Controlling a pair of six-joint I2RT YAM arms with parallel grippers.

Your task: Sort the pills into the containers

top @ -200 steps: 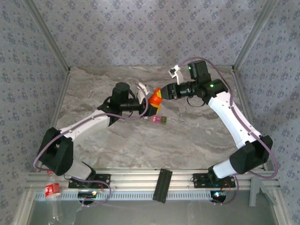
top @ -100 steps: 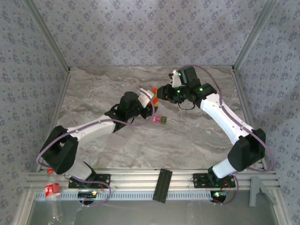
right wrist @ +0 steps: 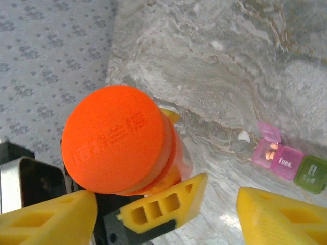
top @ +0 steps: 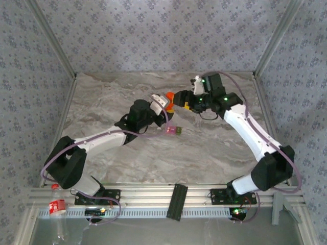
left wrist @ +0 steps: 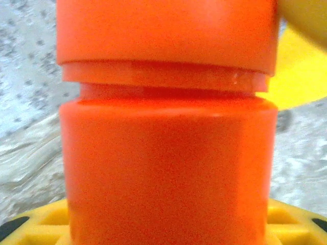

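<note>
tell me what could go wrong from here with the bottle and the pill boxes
1. The orange bottle, its cap on, is clamped by the left gripper; the right gripper is open beside the cap, so a misaligned grasp might twist the bottle loose.
2. The pink compartment stands open with pills inside; a low arm sweep could scatter them.

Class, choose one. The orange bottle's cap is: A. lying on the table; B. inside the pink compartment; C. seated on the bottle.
C: the right wrist view shows the orange cap sitting on top of the orange bottle.
</note>
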